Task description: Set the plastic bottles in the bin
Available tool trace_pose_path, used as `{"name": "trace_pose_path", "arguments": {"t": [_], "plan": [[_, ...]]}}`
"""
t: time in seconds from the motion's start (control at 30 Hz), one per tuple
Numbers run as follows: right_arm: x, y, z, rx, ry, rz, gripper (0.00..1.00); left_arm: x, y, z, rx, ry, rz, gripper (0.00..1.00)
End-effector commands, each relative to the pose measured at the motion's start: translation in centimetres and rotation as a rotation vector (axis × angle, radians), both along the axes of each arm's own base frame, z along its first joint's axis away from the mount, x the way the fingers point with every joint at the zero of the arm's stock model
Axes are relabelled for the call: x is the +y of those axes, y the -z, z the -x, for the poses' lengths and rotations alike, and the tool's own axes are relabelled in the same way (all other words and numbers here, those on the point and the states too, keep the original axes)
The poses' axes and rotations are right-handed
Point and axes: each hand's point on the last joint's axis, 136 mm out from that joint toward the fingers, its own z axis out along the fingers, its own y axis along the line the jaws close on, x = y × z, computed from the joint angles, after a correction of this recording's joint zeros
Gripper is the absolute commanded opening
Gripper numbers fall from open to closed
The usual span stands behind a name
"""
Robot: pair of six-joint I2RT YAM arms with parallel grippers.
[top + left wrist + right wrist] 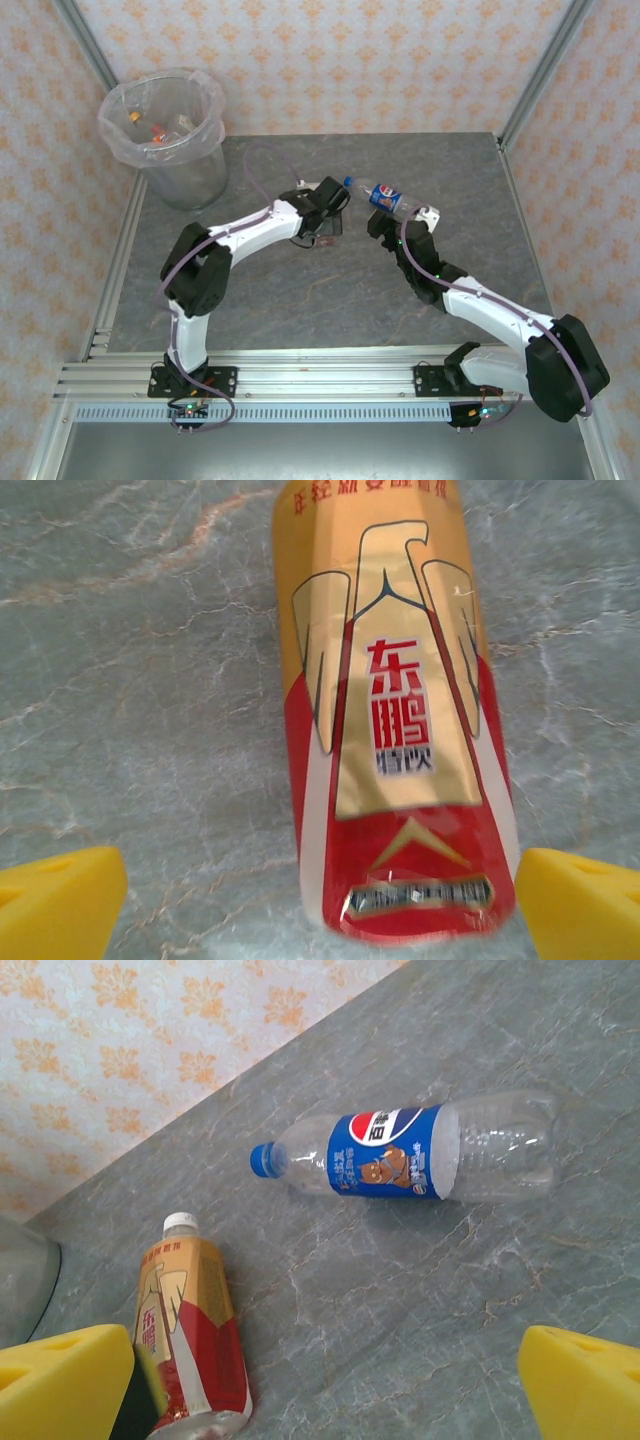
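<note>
Left fingers [60, 905] and right fingers [580, 1380] stand wide open and empty. The red-and-gold bottle [395, 730] lies on the counter [300, 290] between the left fingers. The blue-label bottle [400, 1155] lies at 2 o'clock, the bin [190, 175] at 10 o'clock. Judged light, thin-walled and slick: grip across the labelled mid-body.

The gold-and-red bottle [395, 730] is showing red 东鹏 above black 特饮 on its label. A row of orange characters near its neck is blurring past reading. The blue-label bottle [400, 1155] is showing the Pepsi globe and black 百事, with smaller print too fine to read.
</note>
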Motion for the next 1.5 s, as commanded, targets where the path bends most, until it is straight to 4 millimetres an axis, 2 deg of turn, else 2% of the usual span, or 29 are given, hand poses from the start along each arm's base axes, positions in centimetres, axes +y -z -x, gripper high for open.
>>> {"name": "trace_pose_path", "arguments": {"t": [0.0,0.1,0.27,0.53,0.73,0.87,0.97,1.23,1.47], "plan": [[0.7,-0.7,-0.2,0.008,-0.03,-0.016,0.99,0.5,1.1,-1.3,0.039,-0.013,-0.045,1.0],[0.4,-0.8,0.0,0.002,-0.026,-0.011,0.99,0.2,2.2,-2.2,0.062,-0.006,-0.038,1.0],[-0.3,-0.6,0.3,0.0,-0.001,-0.006,0.99,-0.2,2.8,-3.6,0.057,0.001,-0.026,0.98],[-0.5,-0.6,0.4,0.002,0.003,-0.004,0.99,-0.8,3.8,-5.5,0.076,0.057,-0.042,0.94],[-0.8,-0.4,0.5,0.001,0.012,0.0,0.99,-0.2,4.5,-6.9,0.111,0.115,-0.088,0.95],[-0.9,-0.5,0.6,0.0,0.015,0.003,0.99,-0.2,5.2,-7.3,0.141,0.16,-0.115,0.99],[-0.9,-0.4,0.6,0.001,0.015,0.004,0.99,-1.0,5.8,-7.3,0.169,0.182,-0.049,1.0],[-1.0,-0.2,0.6,0.008,0.017,0.011,0.99,-2.3,5.4,-7.4,0.174,0.19,0.073,0.89],[-0.9,-0.2,0.5,0.008,0.013,0.01,0.99,-2.1,5.3,-8.4,0.162,0.257,0.007,0.89]]}}
